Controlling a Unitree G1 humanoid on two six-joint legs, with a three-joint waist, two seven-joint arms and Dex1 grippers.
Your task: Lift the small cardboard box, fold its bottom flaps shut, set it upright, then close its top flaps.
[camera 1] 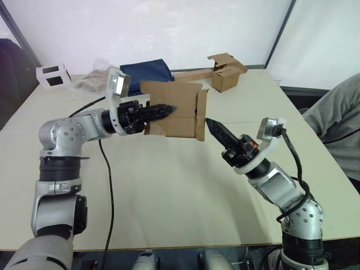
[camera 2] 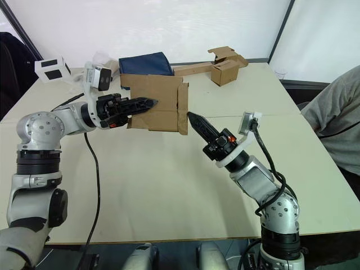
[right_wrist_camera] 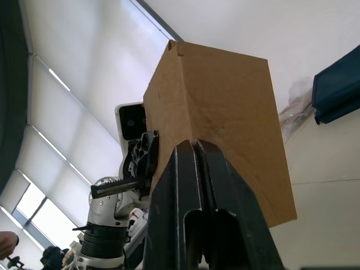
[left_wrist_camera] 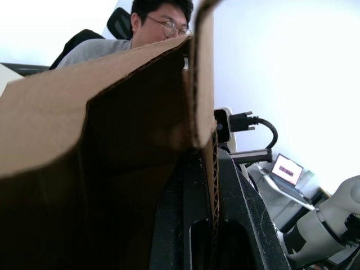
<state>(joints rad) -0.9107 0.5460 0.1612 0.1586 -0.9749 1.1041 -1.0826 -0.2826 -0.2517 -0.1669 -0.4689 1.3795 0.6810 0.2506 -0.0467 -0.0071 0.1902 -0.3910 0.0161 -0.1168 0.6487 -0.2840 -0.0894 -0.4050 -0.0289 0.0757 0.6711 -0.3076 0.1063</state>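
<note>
Grip: my left pincer clamps plain brown corrugated cardboard box, lifted.
Right pincer: closed, beside it.
Remaining: flaps unfolded.

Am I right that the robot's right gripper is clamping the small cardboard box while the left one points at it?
No, reversed: the left gripper clamps the small cardboard box, its wall between the fingers in the left wrist view; the shut right gripper points at it.

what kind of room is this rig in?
Probably an office or lab workspace: a big pale table against white partition walls, a seated person at the table's edge, an open laptop behind, and spare cardboard lying about.
</note>
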